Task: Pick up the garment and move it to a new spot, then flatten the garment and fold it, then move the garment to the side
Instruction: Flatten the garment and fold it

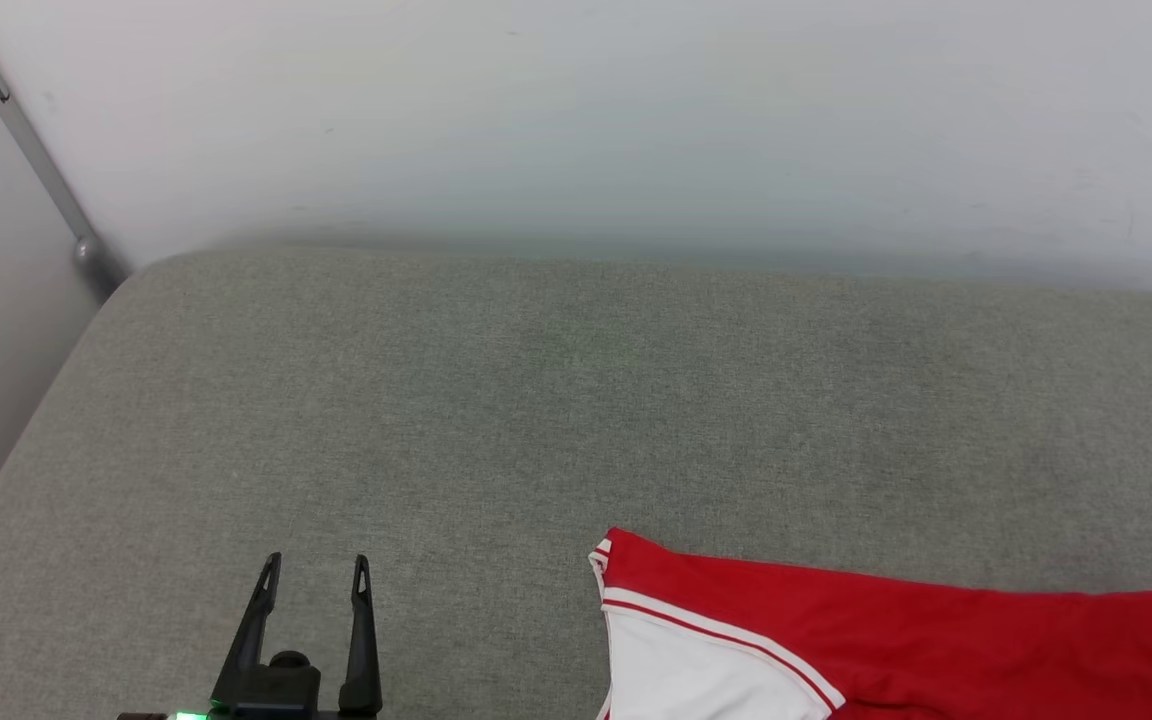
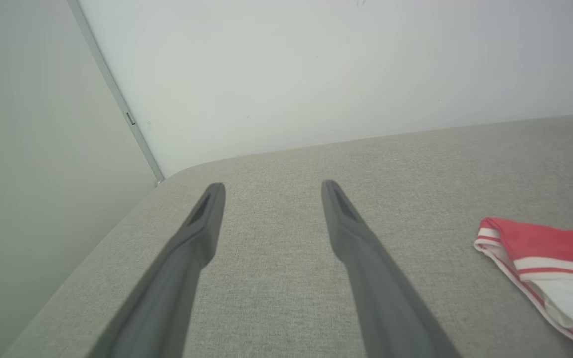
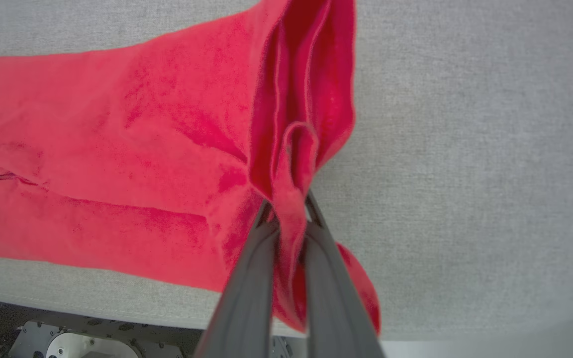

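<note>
The left claw (image 1: 318, 562), two long dark fingers spread apart and empty, hangs over the grey woven-fabric cushion (image 1: 536, 400) near its left edge. Well to its right lies the bright red soft T-shirt with white, red-striped sleeve trim (image 1: 936, 640), flat on the cushion. The right claw (image 3: 289, 209) is clamped on a bunched red fold at the shirt's right end, near the cushion's front edge.

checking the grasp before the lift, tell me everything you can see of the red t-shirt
The red T-shirt is soft knit-looking fabric with a white sleeve edged in red-striped white trim. It lies rumpled on the grey upholstered cushion, near its front edge. The right gripper has its fingers shut on a bunched red fold, pulled up into ridges.
</note>
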Tool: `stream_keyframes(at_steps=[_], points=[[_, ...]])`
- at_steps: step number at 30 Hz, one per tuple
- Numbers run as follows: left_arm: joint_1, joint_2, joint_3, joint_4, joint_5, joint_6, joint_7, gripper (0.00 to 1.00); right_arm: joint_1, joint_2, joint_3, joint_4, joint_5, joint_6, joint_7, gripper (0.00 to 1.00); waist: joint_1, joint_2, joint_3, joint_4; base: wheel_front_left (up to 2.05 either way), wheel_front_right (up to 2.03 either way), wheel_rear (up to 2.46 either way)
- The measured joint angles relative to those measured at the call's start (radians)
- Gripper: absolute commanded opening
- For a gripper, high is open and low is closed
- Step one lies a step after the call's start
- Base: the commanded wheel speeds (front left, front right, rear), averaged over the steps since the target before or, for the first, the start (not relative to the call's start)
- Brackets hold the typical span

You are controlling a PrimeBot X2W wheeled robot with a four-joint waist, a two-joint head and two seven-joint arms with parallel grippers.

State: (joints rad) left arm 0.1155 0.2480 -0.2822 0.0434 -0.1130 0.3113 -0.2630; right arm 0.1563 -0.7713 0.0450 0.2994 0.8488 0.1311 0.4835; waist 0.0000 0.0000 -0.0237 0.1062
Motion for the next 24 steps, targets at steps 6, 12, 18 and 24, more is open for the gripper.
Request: stream_keyframes(at_steps=[6,12,18,24], points=[[0.003,-0.017,0.028,0.002,0.023,-0.027,0.000,1.00,0.019,0.028,0.039,-0.218,-0.015,0.000,0.058,0.00,0.0000,0.0000,-0.004,-0.005,0.00,0.00,0.00],[0.003,-0.036,0.042,0.009,0.035,-0.053,0.000,1.00,-0.014,0.069,0.153,-0.397,-0.063,0.000,0.102,0.00,0.0000,0.0000,0.001,-0.005,0.00,0.00,0.00],[0.000,-0.051,0.046,0.014,0.051,-0.071,0.000,1.00,-0.124,0.113,0.306,-0.464,-0.102,0.000,0.137,0.00,0.0000,0.0000,0.009,0.003,0.00,0.00,0.00],[-0.008,-0.067,0.050,0.017,0.062,-0.090,0.000,1.00,-0.287,0.144,0.514,-0.443,-0.111,0.000,0.150,0.00,0.0000,0.0000,0.025,0.021,0.00,0.00,0.00]])
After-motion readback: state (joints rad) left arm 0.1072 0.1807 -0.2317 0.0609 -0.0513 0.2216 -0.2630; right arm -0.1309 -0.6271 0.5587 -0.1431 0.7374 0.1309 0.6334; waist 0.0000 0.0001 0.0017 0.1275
